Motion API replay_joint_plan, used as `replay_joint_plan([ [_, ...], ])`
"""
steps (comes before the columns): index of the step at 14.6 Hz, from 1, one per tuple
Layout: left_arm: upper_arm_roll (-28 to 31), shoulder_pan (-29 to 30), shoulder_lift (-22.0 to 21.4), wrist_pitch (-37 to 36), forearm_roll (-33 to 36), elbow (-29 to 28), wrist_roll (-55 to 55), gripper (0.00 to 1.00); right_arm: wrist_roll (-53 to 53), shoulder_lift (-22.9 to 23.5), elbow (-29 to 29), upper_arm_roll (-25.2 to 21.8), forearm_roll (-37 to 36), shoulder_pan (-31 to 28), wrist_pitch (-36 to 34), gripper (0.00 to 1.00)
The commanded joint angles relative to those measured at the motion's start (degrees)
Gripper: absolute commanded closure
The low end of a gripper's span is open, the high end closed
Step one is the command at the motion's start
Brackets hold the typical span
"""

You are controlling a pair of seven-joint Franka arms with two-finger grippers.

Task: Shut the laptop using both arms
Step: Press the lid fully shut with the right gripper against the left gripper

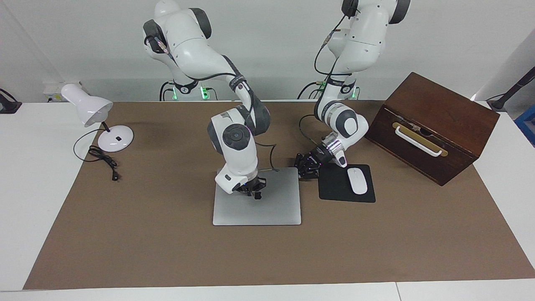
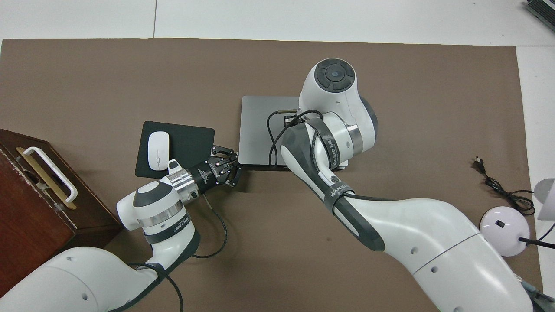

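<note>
The silver-grey laptop (image 1: 267, 209) lies flat with its lid down in the middle of the brown mat; it also shows in the overhead view (image 2: 260, 125). My right gripper (image 1: 252, 190) points down onto the lid, over the part nearer the robots; my right arm hides it in the overhead view. My left gripper (image 1: 306, 168) is low beside the laptop's corner nearest the robots, toward the left arm's end. In the overhead view my left gripper (image 2: 229, 166) is shut and holds nothing.
A black mouse pad (image 1: 334, 190) with a white mouse (image 1: 357, 180) lies beside the laptop toward the left arm's end. A dark wooden box (image 1: 434, 125) with a white handle stands past it. A white desk lamp (image 1: 90, 110) and its cable (image 1: 104, 161) are at the right arm's end.
</note>
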Motion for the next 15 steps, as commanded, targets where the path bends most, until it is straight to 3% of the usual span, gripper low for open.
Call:
replay_joint_plan([
  [1, 0.07, 0.81, 1.65, 0.30, -0.67, -1.43, 2.30, 1.00, 0.46, -1.73, -1.77, 0.50, 0.80, -0.71, -0.96, 1.00],
  [4, 0.07, 0.81, 1.65, 0.38, -0.67, -1.43, 2.30, 1.00, 0.46, -2.08, -1.24, 0.50, 0.18, -0.45, -0.79, 1.00],
  [15, 0.07, 1.08, 1.65, 0.38, -0.58, -0.99, 2.12, 1.00, -1.03, -10.42, -1.33, 0.15, 0.10, -3.61, -3.08, 1.00],
])
